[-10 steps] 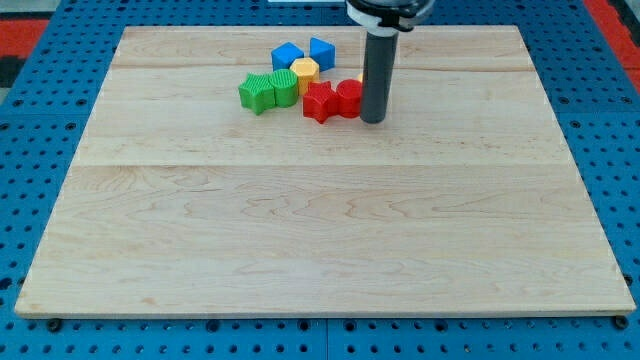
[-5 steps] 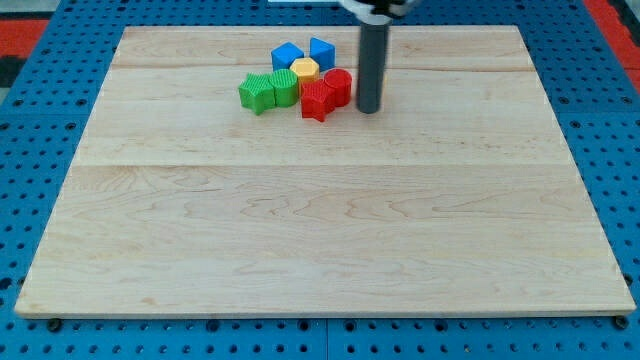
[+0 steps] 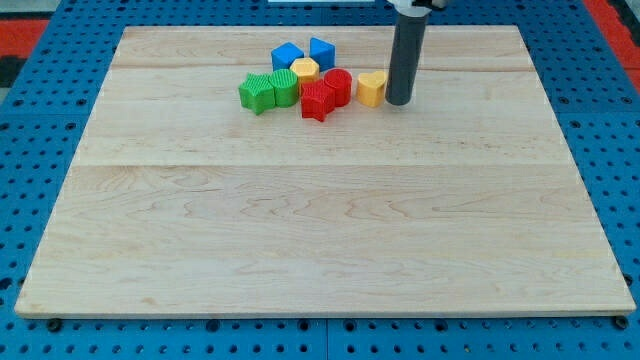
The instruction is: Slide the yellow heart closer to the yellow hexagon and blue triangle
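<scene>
1 yellow heart point(image 3: 371, 88) — orientation unreadable — touches my tip point(image 3: 398, 102) rightward.

My tip point(image 3: 399, 101) sits just right of the yellow heart block point(image 3: 371, 88); the red round block point(image 3: 338, 87) lies left, near it.

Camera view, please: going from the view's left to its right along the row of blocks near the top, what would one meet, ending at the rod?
Green block → second green block → red star-like block → red block → yellow heart → my tip, just right of the heart.
</scene>
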You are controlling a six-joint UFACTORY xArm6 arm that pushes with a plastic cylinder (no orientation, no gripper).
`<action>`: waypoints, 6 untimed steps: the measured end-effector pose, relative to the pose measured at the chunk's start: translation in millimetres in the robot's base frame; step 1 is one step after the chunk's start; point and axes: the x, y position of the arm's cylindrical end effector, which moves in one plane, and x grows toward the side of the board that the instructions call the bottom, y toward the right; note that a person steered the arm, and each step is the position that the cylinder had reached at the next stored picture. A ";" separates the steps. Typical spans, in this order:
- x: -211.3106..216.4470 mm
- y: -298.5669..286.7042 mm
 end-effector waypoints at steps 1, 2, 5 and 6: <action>-7.5 -9.0; -15.7 -9.3; -45.5 -26.3; -54.8 -40.5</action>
